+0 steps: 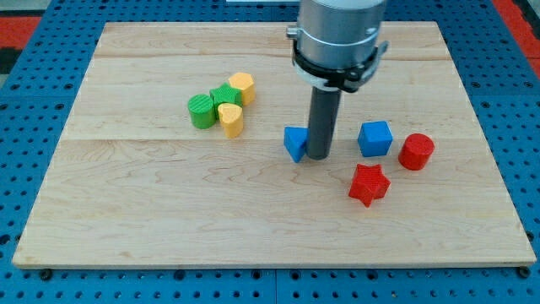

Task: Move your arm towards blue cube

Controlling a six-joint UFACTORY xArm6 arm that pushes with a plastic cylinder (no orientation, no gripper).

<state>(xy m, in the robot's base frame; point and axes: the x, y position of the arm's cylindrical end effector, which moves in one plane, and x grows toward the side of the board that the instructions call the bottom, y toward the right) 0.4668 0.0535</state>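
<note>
My tip (319, 156) down on the wooden board (169, 211), no hand to open or close, touching the right side of a small blue block (294, 143), blue cube (375, 138) near on the view's right, red cylinder (416, 151) just beyond it, red star-shaped block (369, 184) below.

red cylinder (416, 151) and red star (369, 184) on the right, green (202, 111) and yellow blocks (241, 87) bunched at left of the wooden board (152, 203)

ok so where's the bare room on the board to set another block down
Free: the view's bottom strip below the red star, and the view's left, beside the green and yellow cluster. Crowded: my tip touches the blue block, with blue cube and red cylinder close by.
</note>
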